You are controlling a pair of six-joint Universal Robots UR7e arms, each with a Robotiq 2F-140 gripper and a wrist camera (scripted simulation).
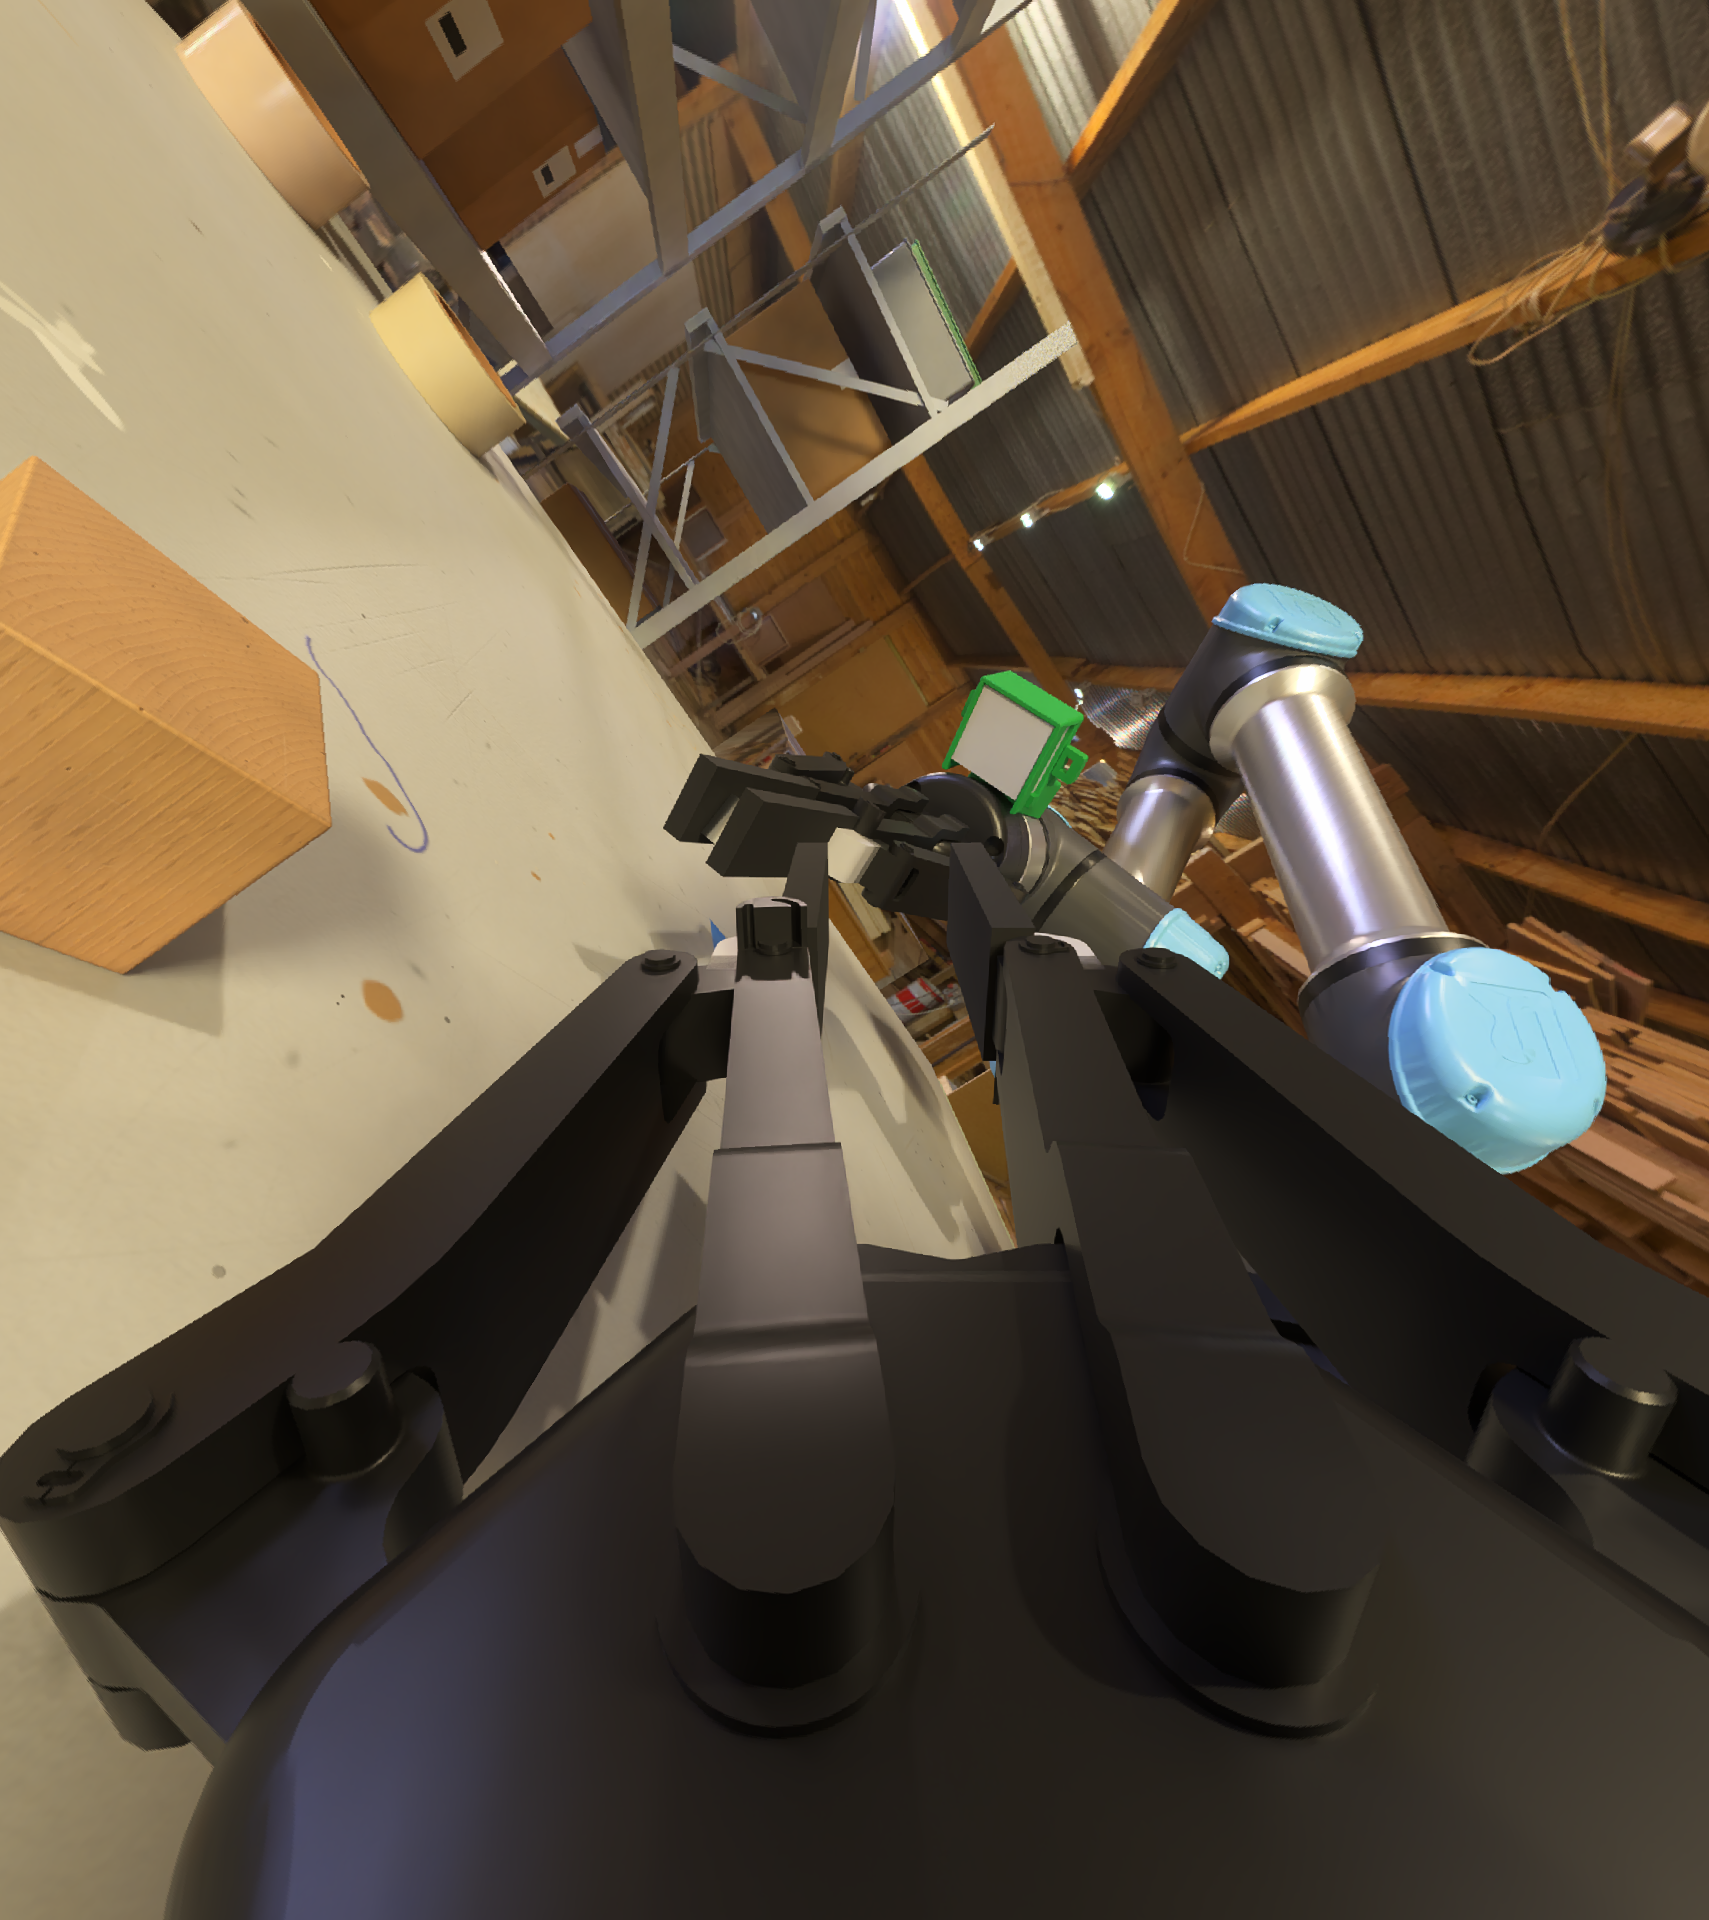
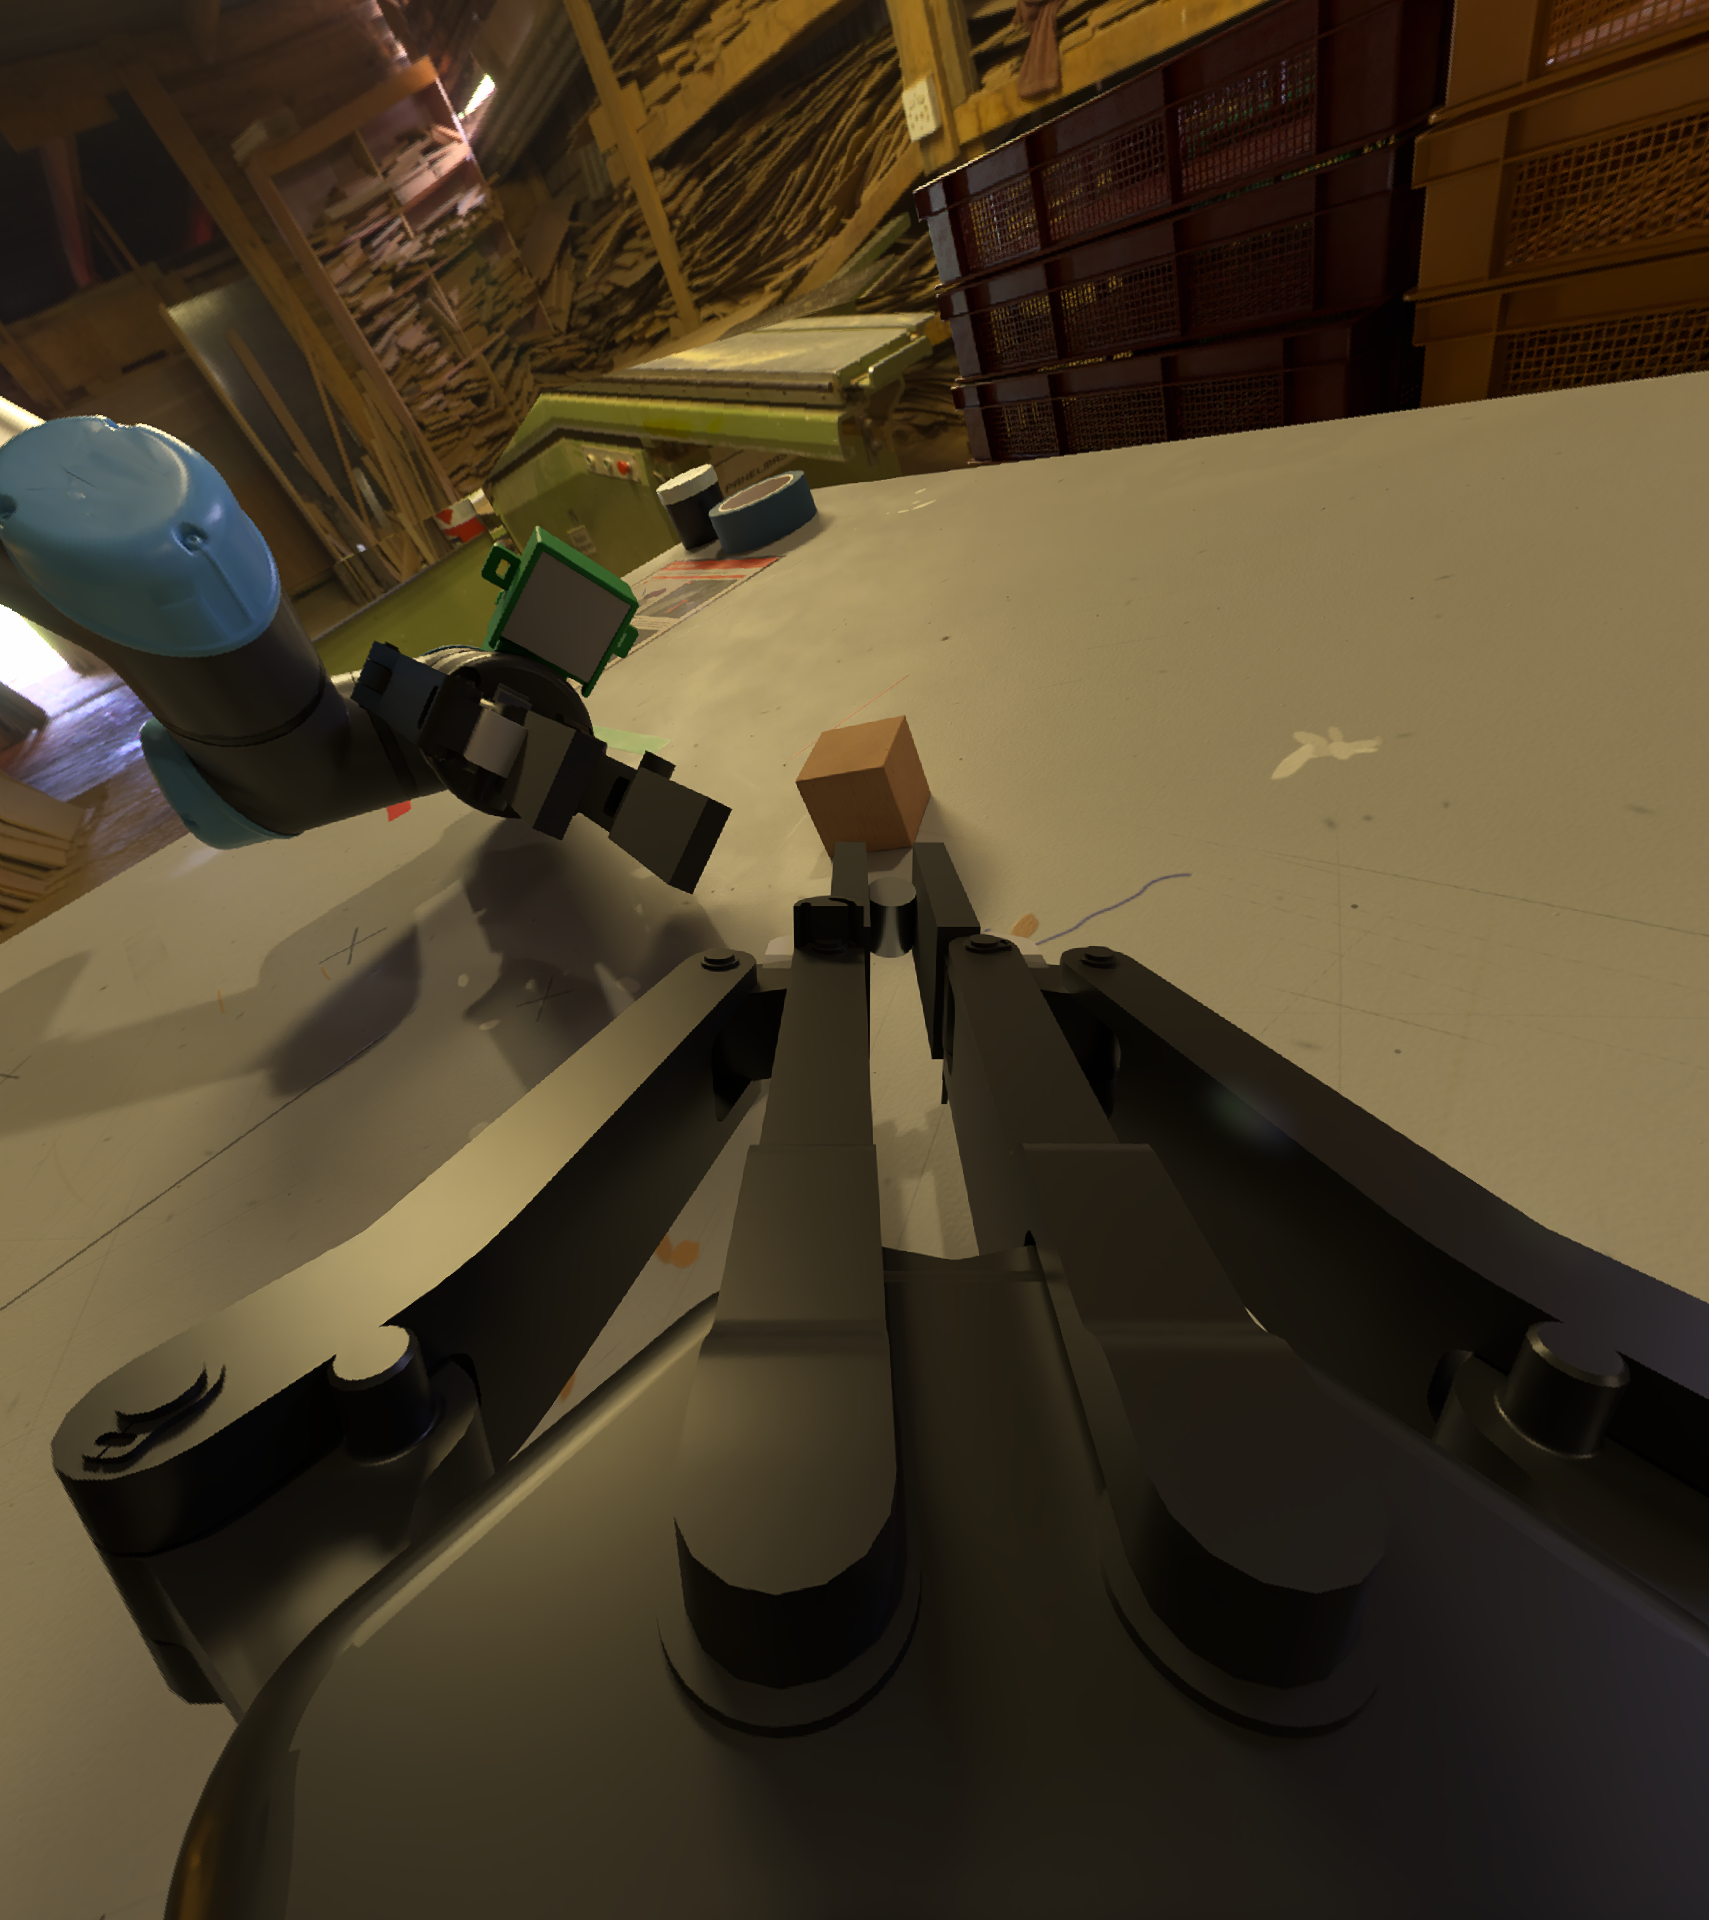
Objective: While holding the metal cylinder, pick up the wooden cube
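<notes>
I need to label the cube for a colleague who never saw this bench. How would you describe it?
On the pale table, look just beyond the right gripper, which holds a small metal cylinder. The wooden cube sits there: the only orange-brown block.

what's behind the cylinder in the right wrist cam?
The wooden cube sits on the table just beyond the metal cylinder, which the right end effector holds. The cube's lower front is covered by the fingertips.

no text clear enough to read, labels blurred
</notes>
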